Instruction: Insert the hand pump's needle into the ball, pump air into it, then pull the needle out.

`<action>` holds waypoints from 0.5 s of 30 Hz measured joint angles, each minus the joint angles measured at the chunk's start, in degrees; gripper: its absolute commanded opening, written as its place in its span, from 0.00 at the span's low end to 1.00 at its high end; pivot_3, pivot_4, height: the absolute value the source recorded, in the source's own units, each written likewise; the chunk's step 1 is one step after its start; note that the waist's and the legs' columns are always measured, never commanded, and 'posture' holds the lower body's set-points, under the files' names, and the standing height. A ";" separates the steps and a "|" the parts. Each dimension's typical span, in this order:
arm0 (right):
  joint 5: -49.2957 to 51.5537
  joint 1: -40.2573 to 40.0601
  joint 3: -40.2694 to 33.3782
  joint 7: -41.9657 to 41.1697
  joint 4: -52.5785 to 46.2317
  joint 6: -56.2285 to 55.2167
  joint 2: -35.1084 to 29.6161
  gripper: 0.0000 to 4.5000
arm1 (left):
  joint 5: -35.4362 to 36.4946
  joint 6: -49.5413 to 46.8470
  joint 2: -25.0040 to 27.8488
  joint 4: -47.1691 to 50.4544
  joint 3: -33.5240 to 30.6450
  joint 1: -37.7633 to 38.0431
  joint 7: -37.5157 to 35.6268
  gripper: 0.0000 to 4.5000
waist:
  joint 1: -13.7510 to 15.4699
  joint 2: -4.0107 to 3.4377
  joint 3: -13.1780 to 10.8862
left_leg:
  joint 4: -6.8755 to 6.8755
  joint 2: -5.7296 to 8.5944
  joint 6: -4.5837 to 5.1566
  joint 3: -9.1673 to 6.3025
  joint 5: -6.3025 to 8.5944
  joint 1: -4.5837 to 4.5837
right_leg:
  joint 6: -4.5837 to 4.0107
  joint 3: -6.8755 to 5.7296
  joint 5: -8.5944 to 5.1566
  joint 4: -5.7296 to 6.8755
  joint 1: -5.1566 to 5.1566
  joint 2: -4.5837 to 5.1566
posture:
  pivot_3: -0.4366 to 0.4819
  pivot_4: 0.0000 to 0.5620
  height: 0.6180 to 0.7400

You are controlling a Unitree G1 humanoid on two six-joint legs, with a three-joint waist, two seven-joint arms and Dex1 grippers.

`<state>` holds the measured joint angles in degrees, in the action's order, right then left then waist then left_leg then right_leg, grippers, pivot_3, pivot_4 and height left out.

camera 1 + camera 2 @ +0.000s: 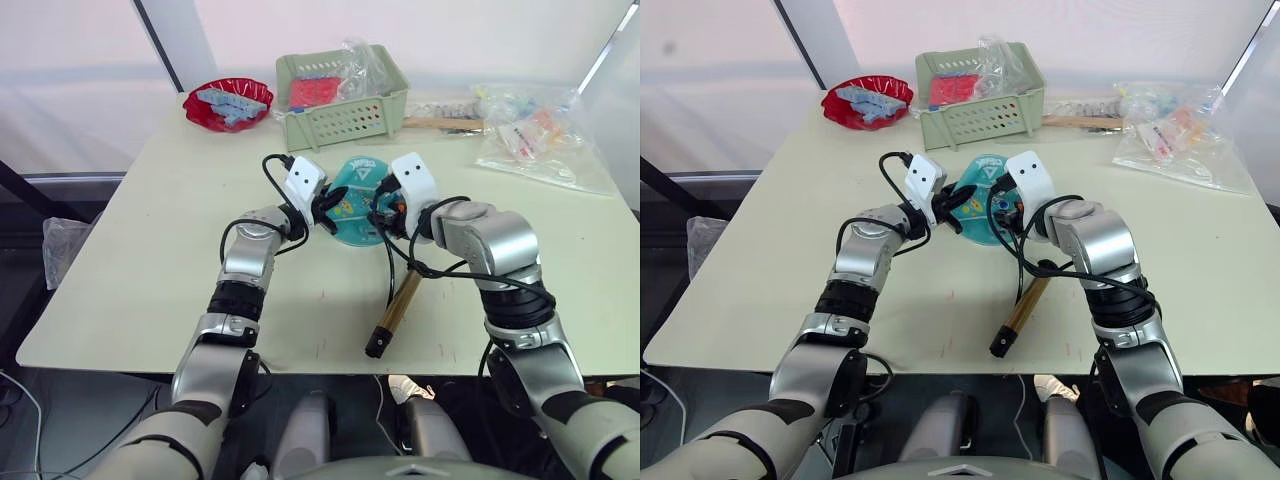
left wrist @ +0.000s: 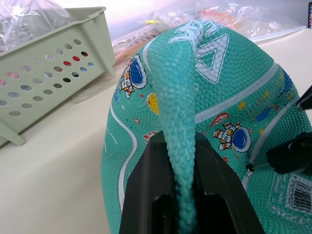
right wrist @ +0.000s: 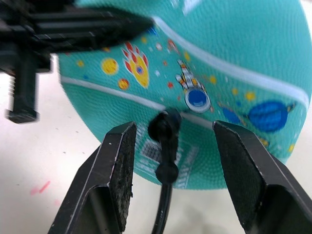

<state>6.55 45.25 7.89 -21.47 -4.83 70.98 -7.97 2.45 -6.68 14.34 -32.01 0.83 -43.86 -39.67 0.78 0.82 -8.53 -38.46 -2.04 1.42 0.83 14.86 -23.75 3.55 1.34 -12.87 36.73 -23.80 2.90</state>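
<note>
We see the flat ball [image 1: 352, 200] mid-table, its fold pinched by our left gripper [image 2: 181, 195], needle [image 3: 165, 130] fitting at its valve, standing between our right gripper [image 3: 170, 141] fingers — part open — pump [image 1: 397, 308] trailing toward us.

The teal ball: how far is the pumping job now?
Done, it seems: the black needle fitting sits against the flat teal printed ball by its white label; the pin itself is hidden. In hand: the left pincer pinches a fold of the ball; the right pincer is open around the fitting. Left: pumping with the brass-gold pump on the table, then withdrawal.
</note>
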 measured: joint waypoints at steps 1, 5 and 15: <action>0.13 -0.03 0.00 0.53 0.66 -0.26 0.22 0.58 | 0.00 0.06 0.01 -0.26 -0.01 -0.21 -0.06 0.00 | 0.01 0.00 0.00 | 0.00 0.00 0.00 0.00 -0.01 0.00 | 0.00 0.00 0.00 0.01 0.00 0.00 | 0.48 0.27 0.97; 0.48 -0.20 0.02 1.91 1.76 -1.63 1.27 0.58 | 0.00 0.37 0.03 -0.70 -0.01 -0.38 -0.11 0.00 | 0.01 0.00 0.00 | 0.00 0.00 -0.03 0.00 -0.02 0.00 | 0.00 0.00 0.00 0.02 0.00 0.00 | 0.48 0.27 0.97; 1.21 -0.43 0.01 3.57 3.87 -3.63 1.75 0.40 | 0.00 0.42 0.03 -0.52 -0.01 -0.25 -0.11 0.00 | 0.00 0.00 0.00 | 0.00 0.00 -0.04 -0.01 -0.03 0.00 | 0.00 0.00 0.00 0.02 0.00 0.00 | 0.48 0.27 0.97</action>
<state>7.76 44.82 7.90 -17.91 -0.96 67.35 -6.22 2.45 -6.26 14.37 -32.53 0.83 -44.11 -39.78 0.78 0.82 -8.53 -38.46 -2.04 1.38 0.82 14.83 -23.75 3.55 1.34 -12.87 36.75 -23.79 2.90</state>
